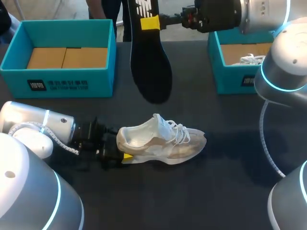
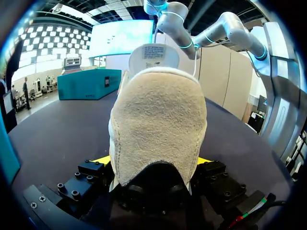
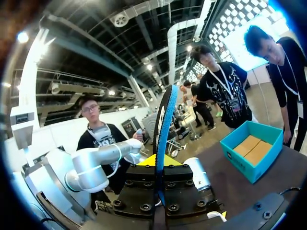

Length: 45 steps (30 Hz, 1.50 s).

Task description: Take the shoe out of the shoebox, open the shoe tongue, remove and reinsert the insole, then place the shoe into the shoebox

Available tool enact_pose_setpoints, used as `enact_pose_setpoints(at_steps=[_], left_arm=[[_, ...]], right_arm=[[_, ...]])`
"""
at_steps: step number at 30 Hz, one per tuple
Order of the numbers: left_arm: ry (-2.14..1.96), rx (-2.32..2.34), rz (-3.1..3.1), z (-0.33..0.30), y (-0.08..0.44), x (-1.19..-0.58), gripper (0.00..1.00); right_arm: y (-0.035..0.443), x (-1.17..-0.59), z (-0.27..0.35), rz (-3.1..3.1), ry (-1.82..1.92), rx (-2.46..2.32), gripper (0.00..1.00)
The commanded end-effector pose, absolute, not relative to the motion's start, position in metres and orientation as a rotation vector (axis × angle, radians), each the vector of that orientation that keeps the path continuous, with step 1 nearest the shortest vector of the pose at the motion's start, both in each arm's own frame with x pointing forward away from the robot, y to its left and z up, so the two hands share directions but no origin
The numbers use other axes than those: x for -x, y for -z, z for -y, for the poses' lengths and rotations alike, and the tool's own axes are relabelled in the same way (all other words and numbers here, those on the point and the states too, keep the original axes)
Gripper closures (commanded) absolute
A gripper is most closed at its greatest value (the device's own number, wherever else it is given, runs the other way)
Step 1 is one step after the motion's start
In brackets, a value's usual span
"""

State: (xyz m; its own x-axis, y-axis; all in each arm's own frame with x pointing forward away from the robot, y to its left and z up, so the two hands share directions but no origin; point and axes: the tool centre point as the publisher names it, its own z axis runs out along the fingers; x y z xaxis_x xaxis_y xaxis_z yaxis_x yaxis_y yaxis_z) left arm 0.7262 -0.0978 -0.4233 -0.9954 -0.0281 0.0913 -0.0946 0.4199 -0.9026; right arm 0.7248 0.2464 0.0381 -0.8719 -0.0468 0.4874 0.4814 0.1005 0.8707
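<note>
**Insole Held Aloft, Shoe Pinned at the Heel**

The shoe was set on its sole on the table, toe turned toward the right arm's side. Its heel was clamped from both sides by the left gripper, whose yellow tips showed at either flank of the suede heel patch. This hold was judged to be an anchor: with the heel fixed and the mouth facing up, the shoe could not slide or tip when something was pushed into it.

The insole was pinched near one end by the right gripper, the fingers drawn narrow on the thin foam. It was hung broad end down, clear of the table. It was judged to be carried this way so that its toe could be led into the shoe first. Its lower end was above and beyond the shoe, apart from it and not over the mouth.

Removal was taken as done, reinsertion as not yet done. The shoebox stood open toward the far edge on the left arm's side, well apart from the shoe. A second box at the far right held something white and laced.
</note>
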Motion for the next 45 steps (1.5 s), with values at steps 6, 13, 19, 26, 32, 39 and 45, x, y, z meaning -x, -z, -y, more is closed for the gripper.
enact_pose_setpoints(at_steps=[6,13,19,26,32,39,45], left_arm=[[-1.652,-0.113,2.597,0.098,0.426,-0.725,1.0],[-1.652,-0.113,2.597,0.098,0.426,-0.725,1.0],[-1.652,-0.113,2.597,0.098,0.426,-0.725,1.0],[-1.652,-0.113,2.597,0.098,0.426,-0.725,1.0],[-1.652,-0.113,2.597,0.098,0.426,-0.725,1.0],[-1.652,-0.113,2.597,0.098,0.426,-0.725,1.0],[-1.652,-0.113,2.597,0.098,0.426,-0.725,1.0]], right_arm=[[-0.04,-0.721,-0.246,2.009,1.858,0.444,1.0],[-0.04,-0.721,-0.246,2.009,1.858,0.444,1.0],[-0.046,-0.711,-0.222,1.958,1.804,0.467,1.0],[-0.05,-0.689,-0.204,1.944,1.723,0.531,1.0],[-0.06,-0.67,-0.2,1.932,1.684,0.589,1.0],[-0.064,-0.652,-0.201,1.904,1.643,0.665,1.0],[-0.05,-0.634,-0.205,1.861,1.624,0.703,1.0]])
